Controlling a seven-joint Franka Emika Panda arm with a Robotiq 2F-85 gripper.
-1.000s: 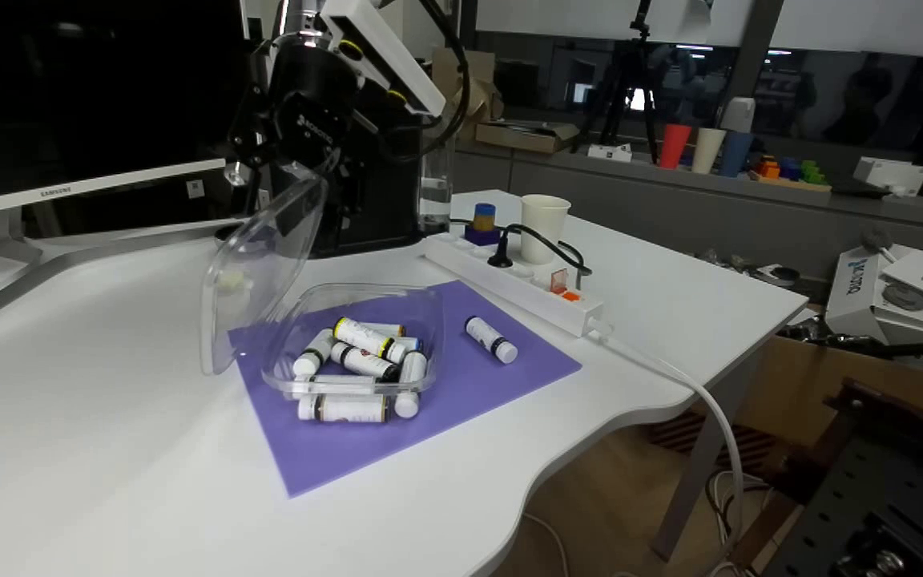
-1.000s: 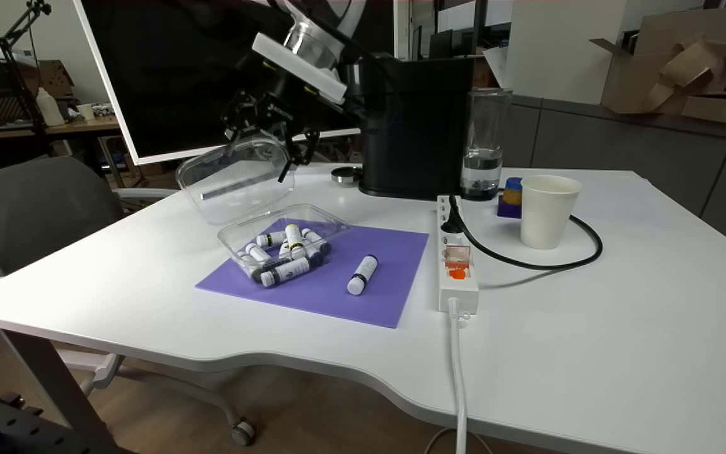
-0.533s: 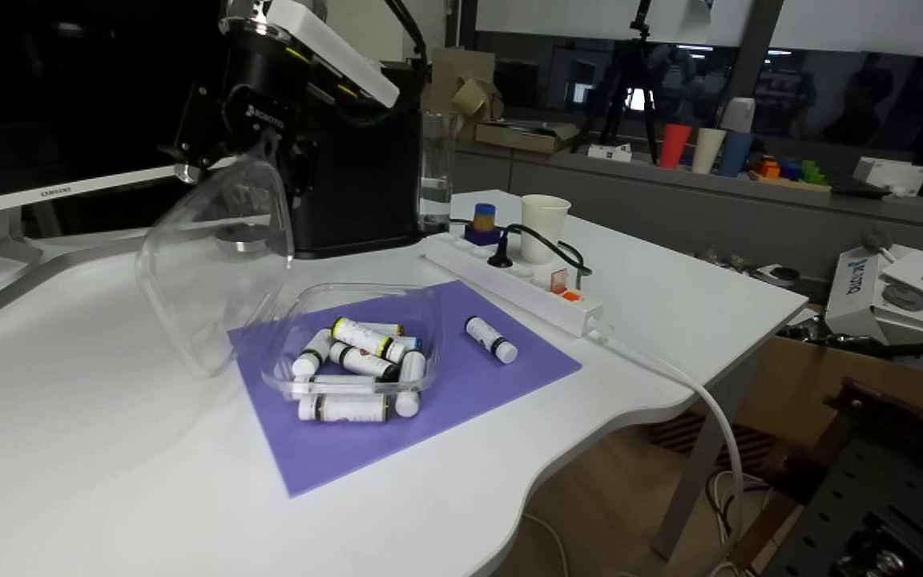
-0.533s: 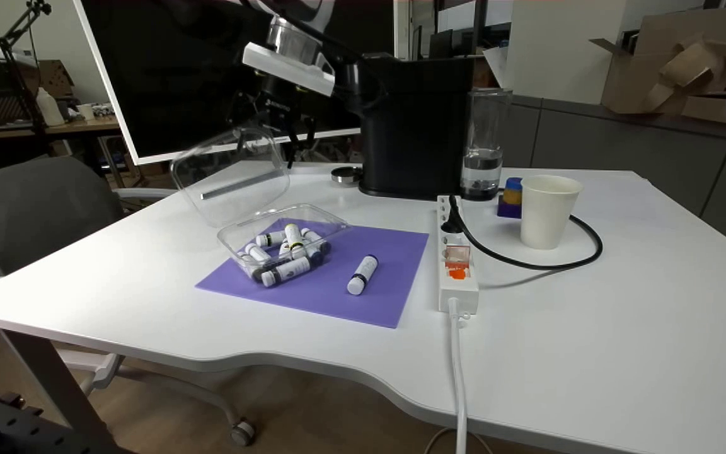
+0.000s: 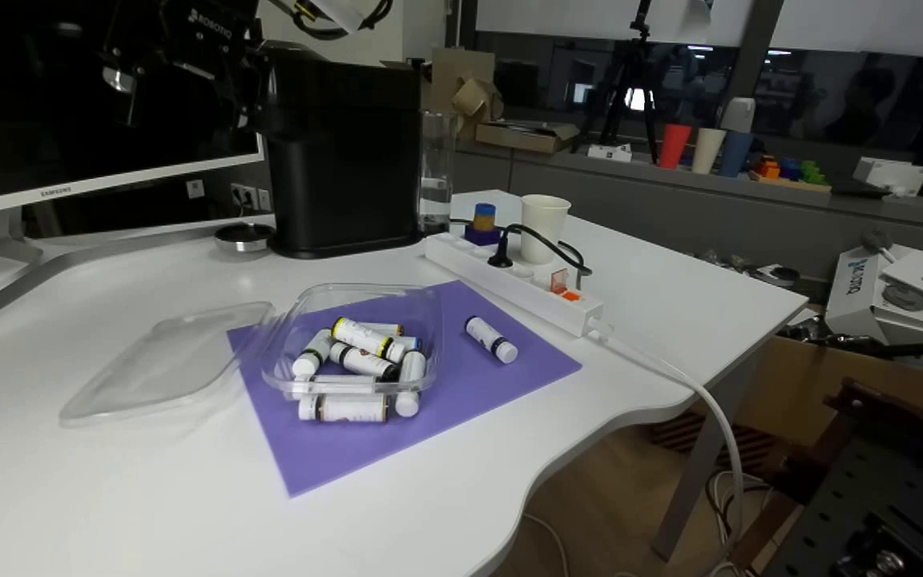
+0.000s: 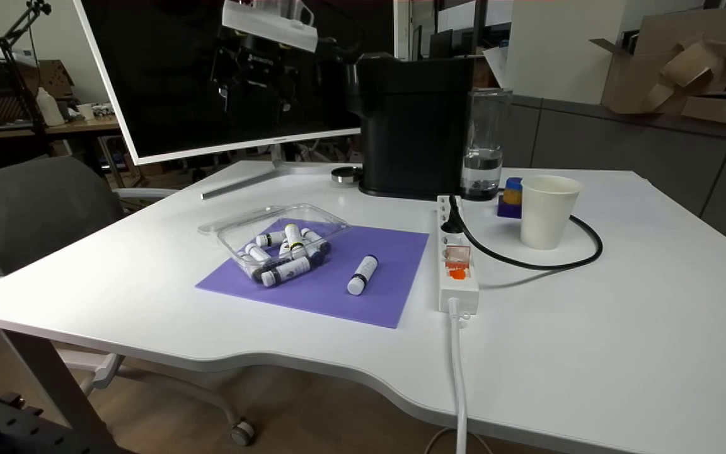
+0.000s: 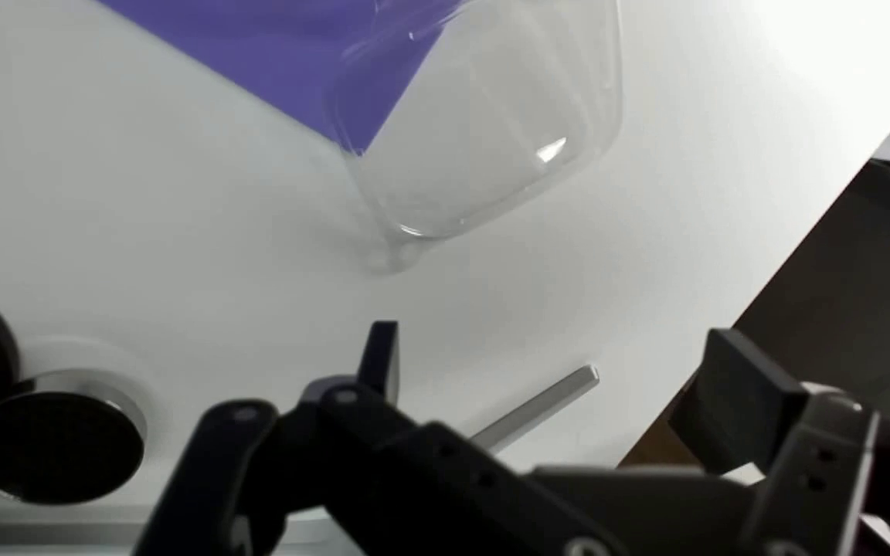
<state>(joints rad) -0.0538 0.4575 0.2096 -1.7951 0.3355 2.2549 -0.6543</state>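
Note:
My gripper point(image 5: 189, 112) hangs high in front of the dark monitor, its fingers wide apart and nothing between them; the wrist view shows the same gap at the gripper point(image 7: 565, 371). Below lies the clear plastic lid point(image 5: 173, 361), low on the white table beside the purple mat, apart from the fingers. It adjoins the clear container point(image 6: 331, 228), which stands on the mat point(image 6: 363, 309). Several white bottles point(image 5: 361, 336) with dark or coloured bands lie jumbled in the container. A single white bottle point(image 5: 491, 340) lies alone on the mat. In the wrist view the lid point(image 7: 491, 116) is beyond the fingertips.
Behind stand a large monitor point(image 6: 180, 75) on a metal foot point(image 7: 538, 405), a black bin point(image 5: 345, 160) and a round metal dish point(image 5: 243, 236). A white power strip point(image 5: 509, 280) with cables, a paper cup point(image 6: 546, 214) and a glass cylinder point(image 6: 483, 145) are also on the table.
The lid was tilted up at the gripper; now it is released and has dropped low beside the container. My gripper has risen and moved away from it. Container and bottles look unmoved.

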